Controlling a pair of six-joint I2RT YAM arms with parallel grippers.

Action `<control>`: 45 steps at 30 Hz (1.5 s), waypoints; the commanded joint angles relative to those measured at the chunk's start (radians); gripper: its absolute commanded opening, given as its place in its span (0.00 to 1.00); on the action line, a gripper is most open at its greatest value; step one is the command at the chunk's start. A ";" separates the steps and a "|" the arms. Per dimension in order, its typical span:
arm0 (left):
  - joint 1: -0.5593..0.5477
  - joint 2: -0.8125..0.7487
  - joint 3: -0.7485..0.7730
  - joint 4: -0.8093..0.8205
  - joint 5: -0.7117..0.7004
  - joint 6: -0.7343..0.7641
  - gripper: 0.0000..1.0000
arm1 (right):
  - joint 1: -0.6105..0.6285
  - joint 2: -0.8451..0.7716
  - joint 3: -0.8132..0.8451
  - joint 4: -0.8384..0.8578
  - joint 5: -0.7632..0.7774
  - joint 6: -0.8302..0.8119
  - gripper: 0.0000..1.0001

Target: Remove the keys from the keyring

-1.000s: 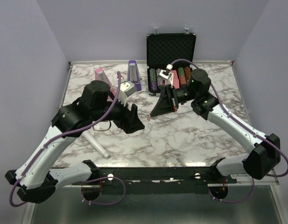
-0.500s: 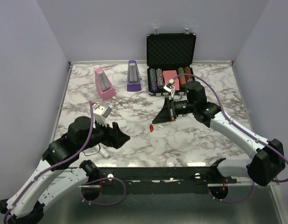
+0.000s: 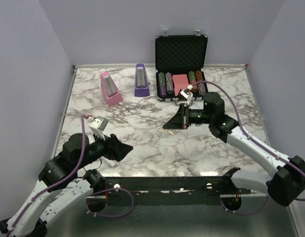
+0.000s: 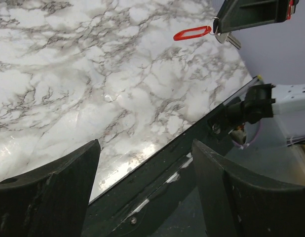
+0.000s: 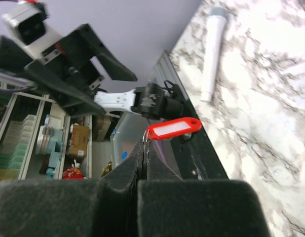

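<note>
Over the middle of the marble table (image 3: 142,108), the right gripper (image 3: 165,127) is clenched on the keyring (image 4: 192,33), its red tag jutting toward 9 o'clock and the keys (image 4: 227,39) beside the fingertips, while the left gripper (image 4: 142,192), at 7 o'clock, hangs released and holds nothing.

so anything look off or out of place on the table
Only the white tube: it lies on its side near the front edge of the table. The red keyring dangling from the shut right hand fits the job; nothing spilled or broken shows.
</note>
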 commanded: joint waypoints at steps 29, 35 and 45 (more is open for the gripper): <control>0.001 -0.164 -0.071 0.574 0.340 -0.364 0.48 | 0.509 -0.094 -0.061 0.549 0.246 0.253 0.01; 0.001 -0.172 -0.050 0.536 0.349 -0.372 0.48 | 0.555 -0.093 -0.049 0.564 0.317 0.219 0.01; 0.001 -0.175 -0.097 0.620 0.360 -0.370 0.54 | 0.590 -0.151 -0.102 0.575 0.456 0.147 0.01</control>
